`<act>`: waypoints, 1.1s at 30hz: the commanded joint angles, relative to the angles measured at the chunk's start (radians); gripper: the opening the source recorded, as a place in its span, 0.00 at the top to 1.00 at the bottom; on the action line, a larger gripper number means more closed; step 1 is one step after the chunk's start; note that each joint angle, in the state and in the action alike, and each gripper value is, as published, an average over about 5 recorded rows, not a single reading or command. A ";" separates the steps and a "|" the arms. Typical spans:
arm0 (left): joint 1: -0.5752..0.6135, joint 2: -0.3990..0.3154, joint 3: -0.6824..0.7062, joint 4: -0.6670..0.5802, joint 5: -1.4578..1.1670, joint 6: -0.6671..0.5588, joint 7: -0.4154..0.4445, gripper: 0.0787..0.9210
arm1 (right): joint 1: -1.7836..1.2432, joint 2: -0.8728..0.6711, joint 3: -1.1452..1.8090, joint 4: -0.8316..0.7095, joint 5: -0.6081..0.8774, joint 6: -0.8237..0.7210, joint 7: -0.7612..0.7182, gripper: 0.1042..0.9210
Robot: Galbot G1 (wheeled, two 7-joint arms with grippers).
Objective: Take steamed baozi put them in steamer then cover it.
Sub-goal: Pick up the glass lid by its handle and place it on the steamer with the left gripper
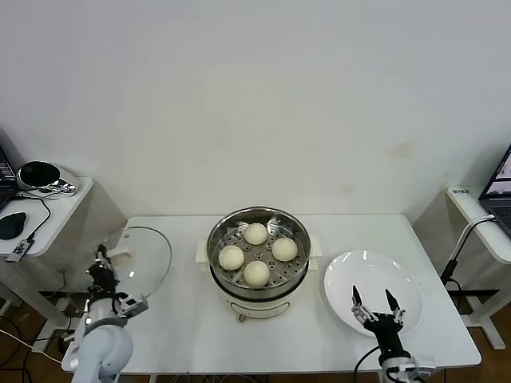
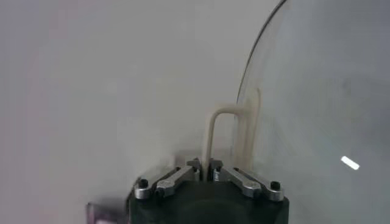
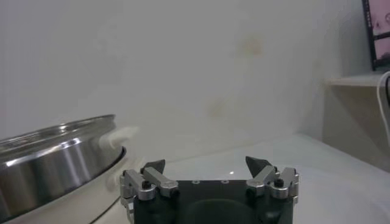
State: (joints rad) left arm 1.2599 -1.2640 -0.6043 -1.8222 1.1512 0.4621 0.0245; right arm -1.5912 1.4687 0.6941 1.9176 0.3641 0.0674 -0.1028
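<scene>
The steamer (image 1: 259, 294) stands mid-table, a shiny steel pot on a cream base, and its wall also shows in the right wrist view (image 3: 55, 158). Several cream-white steamed baozi (image 1: 255, 233) lie on its perforated tray. Left of it a clear glass lid (image 1: 148, 255) is tilted up on edge over the table's left end. My left gripper (image 1: 101, 257) is shut on the lid's cream loop handle (image 2: 219, 122), its jaws pinching the handle's stem (image 2: 204, 167); the glass (image 2: 317, 109) rises beside it. My right gripper (image 1: 374, 302) hovers open over the white plate (image 1: 351, 271), nothing between its fingers (image 3: 205, 164).
A side table (image 1: 56, 211) at the left carries a black mouse (image 1: 11, 225) and a shiny round object (image 1: 44, 177). At the right a shelf holds a laptop (image 1: 501, 187), with a white bent arm (image 1: 463, 235) near the table corner.
</scene>
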 commanded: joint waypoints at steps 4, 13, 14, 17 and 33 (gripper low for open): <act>-0.004 0.016 0.074 -0.335 0.159 0.304 0.245 0.92 | 0.011 -0.014 0.038 0.005 -0.049 -0.070 0.028 0.12; -0.060 -0.073 0.241 -0.328 0.255 0.289 0.275 0.92 | 0.014 0.010 0.052 0.043 -0.099 -0.092 0.028 0.12; -0.066 -0.077 0.257 -0.334 0.259 0.287 0.282 0.92 | 0.011 0.018 0.054 0.045 -0.108 -0.090 0.027 0.12; -0.090 -0.090 0.312 -0.336 0.260 0.285 0.308 0.92 | 0.003 0.040 0.061 0.044 -0.132 -0.083 0.028 0.12; -0.283 -0.269 0.571 -0.119 0.363 0.289 0.316 0.92 | 0.011 0.103 0.082 -0.041 -0.201 -0.038 0.039 0.12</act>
State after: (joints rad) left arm 1.0842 -1.4310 -0.2090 -2.0236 1.4451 0.7345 0.3124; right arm -1.5824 1.5440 0.7678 1.9127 0.2049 0.0170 -0.0676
